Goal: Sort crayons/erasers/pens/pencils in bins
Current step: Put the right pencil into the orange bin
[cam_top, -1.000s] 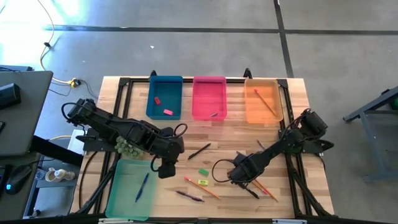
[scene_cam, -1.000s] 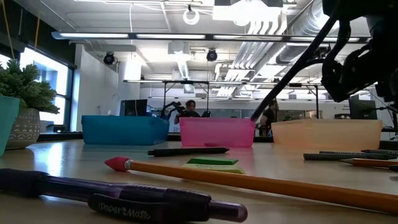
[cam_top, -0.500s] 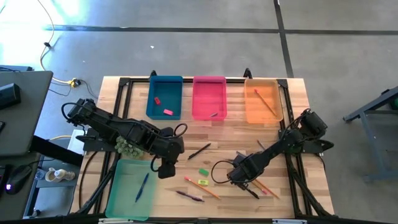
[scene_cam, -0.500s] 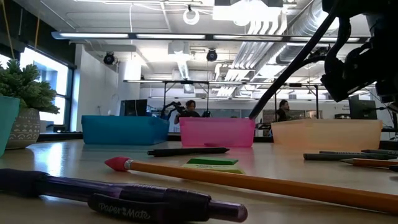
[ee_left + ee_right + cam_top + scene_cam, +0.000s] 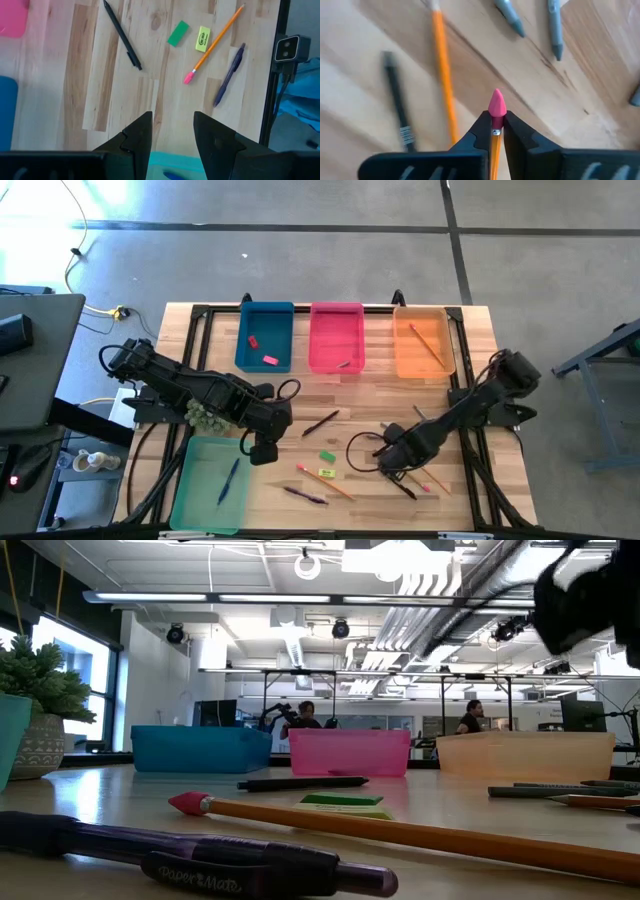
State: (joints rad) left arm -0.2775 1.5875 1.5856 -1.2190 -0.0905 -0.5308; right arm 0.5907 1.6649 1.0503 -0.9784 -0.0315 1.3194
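The right gripper point(image 5: 496, 131), above the table's point(image 5: 360, 395) near right part, pinches a pink-tipped pencil point(image 5: 496, 112), while the left gripper point(image 5: 172, 135) hovers open and empty by the mint bin point(image 5: 200, 498).

Pale matt wood-plank table point(image 5: 360, 395); glossy plastic bins point(image 5: 265, 335); matt black hand point(image 5: 494, 131).
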